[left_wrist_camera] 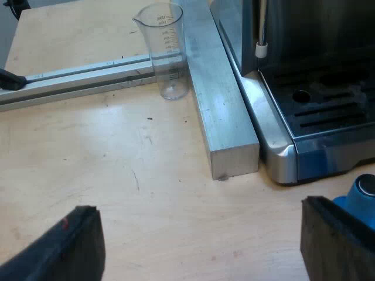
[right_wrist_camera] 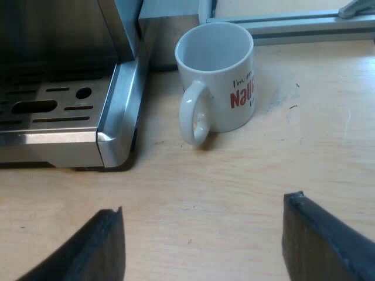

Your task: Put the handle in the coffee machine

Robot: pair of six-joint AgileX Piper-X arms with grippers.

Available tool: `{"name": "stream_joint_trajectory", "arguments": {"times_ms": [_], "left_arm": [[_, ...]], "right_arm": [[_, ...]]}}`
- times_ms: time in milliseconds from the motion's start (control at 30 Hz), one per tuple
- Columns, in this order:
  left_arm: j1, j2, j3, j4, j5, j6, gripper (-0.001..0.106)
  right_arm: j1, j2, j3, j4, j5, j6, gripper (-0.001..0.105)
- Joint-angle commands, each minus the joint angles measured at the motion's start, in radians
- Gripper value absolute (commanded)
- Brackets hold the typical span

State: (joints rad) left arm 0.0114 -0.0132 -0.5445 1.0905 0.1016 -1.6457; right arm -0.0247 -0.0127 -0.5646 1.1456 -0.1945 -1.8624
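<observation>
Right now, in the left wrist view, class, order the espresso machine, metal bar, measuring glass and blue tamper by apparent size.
1. espresso machine
2. metal bar
3. measuring glass
4. blue tamper, though it is partly hidden and nearest the camera, so its place is unsure.

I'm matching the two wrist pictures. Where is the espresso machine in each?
Left wrist view: the machine stands alongside a metal bar; the glass is at the bar's other side, a blue tamper near the machine's front corner.
Right wrist view: the machine stands beside the mug.
Shared landmark: the machine's slotted drip tray with a round hole.
</observation>
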Motion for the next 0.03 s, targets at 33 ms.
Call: {"name": "stream_joint_trajectory", "arguments": {"times_ms": [33], "left_arm": [[0.000,-0.138,0.000,-0.012,-0.006,-0.011,0.071]], "right_arm": [[-0.006,-0.038,-0.004,-0.012,-0.005,0.000,0.059]]}}
